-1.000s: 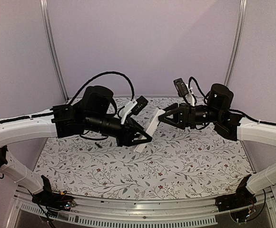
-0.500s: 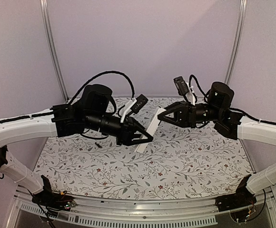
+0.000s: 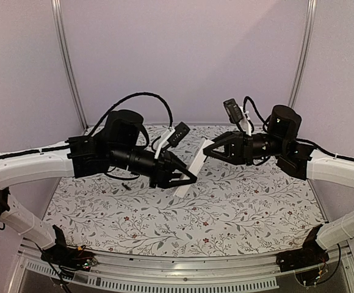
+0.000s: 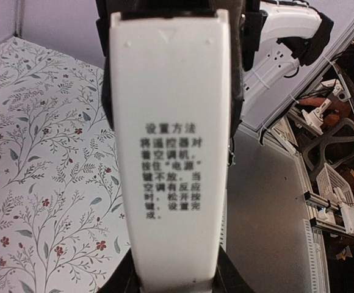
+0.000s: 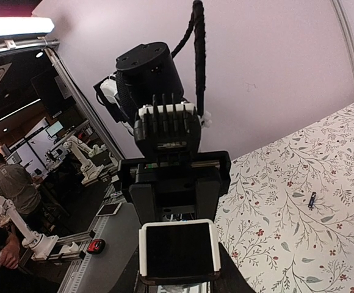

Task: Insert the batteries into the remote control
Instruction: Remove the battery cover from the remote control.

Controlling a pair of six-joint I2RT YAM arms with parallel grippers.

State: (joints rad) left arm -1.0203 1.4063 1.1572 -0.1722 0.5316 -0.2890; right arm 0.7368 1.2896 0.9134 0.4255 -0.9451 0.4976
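A cloth printed with leafy sprigs covers the table [image 3: 244, 213]. Plain lavender walls [image 3: 183, 55] close it in behind, with a metal post [image 3: 67, 67] at upper left. The remote control [image 3: 197, 157] is held tilted at the centre of the overhead view. The left gripper [image 3: 187, 176] is clamped on its lower part, the printed back facing that wrist camera. The right gripper [image 3: 207, 152] meets its upper end, a finger on either side, but whether they press cannot be told. One battery [image 3: 126, 186] lies on the cloth, left of centre.
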